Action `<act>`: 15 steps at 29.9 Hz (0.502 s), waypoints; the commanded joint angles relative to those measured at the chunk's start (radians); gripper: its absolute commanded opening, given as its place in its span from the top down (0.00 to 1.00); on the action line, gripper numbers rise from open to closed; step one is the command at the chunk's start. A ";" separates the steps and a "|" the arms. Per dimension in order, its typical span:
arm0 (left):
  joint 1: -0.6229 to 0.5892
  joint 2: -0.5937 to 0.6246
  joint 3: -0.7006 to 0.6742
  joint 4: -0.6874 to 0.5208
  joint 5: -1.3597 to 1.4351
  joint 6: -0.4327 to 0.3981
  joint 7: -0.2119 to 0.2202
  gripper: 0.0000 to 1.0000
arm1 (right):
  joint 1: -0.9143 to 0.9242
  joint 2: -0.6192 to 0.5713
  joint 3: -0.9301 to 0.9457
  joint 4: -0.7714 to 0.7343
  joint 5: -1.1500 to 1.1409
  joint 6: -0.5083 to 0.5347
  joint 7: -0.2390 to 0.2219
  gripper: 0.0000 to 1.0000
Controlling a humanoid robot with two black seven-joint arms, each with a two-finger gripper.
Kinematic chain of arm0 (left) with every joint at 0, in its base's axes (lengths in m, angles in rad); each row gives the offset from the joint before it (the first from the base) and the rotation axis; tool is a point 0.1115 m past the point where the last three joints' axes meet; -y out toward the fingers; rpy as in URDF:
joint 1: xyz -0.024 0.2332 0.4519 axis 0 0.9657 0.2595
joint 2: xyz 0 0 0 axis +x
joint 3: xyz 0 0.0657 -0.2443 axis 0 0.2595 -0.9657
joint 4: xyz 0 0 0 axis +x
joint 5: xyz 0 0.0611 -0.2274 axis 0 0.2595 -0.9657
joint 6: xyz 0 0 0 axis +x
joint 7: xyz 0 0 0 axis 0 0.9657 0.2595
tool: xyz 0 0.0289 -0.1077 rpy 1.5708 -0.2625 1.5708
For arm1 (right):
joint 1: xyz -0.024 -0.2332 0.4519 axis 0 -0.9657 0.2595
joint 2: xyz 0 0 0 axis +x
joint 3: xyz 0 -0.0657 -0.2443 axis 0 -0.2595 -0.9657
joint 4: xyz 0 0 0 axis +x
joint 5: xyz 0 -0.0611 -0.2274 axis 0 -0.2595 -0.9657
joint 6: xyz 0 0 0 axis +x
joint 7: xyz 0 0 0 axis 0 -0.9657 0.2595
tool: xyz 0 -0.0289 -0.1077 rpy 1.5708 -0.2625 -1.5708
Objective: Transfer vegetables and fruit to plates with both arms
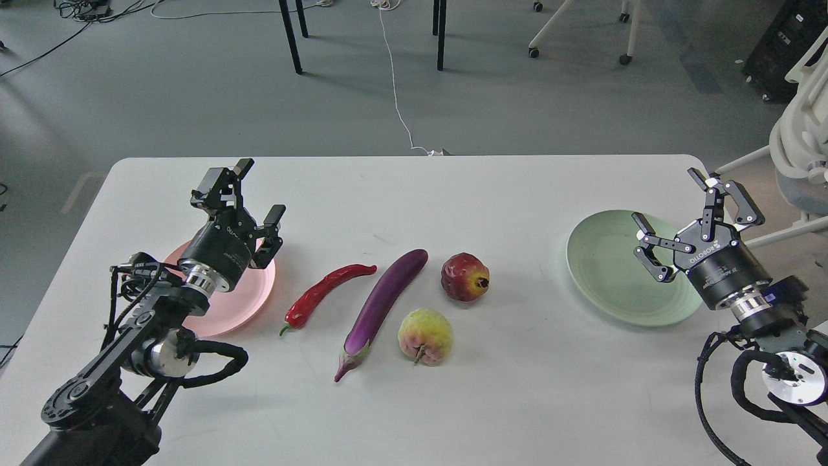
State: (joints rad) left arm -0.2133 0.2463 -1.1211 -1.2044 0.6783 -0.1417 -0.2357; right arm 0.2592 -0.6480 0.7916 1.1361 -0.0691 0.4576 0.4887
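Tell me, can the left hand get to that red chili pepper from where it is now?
Probably yes. The left hand is open over the pink plate, and the red chili pepper lies just beside that plate on bare table. Only the eggplant lies near, on the pepper's far side.

- Bright, even overhead light; the image is sharp throughout.
- Soft, short shadows fall beside the long glossy purple eggplant (385, 304) on the white rectangular table (517, 388).
- Small highlights glint on the shiny red chili pepper (326, 291).
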 commanded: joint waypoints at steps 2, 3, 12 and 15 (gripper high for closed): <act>-0.001 0.005 0.001 -0.006 0.000 -0.001 0.000 0.02 | -0.001 -0.006 0.000 -0.001 0.000 0.012 0.000 0.02; -0.001 0.007 0.001 -0.006 -0.002 -0.002 0.000 0.02 | -0.001 -0.007 0.000 -0.001 0.000 0.012 0.000 0.02; -0.023 0.027 0.006 0.000 -0.002 -0.010 -0.011 0.02 | 0.165 -0.125 -0.069 -0.002 -0.153 0.031 0.000 0.02; -0.006 0.031 -0.002 -0.015 -0.020 -0.004 -0.075 0.02 | 0.366 -0.182 -0.208 -0.002 -0.280 0.031 0.000 0.02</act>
State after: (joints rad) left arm -0.2293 0.2728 -1.1191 -1.2087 0.6706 -0.1529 -0.2589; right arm 0.4557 -0.7760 0.6958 1.1340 -0.2391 0.4883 0.4888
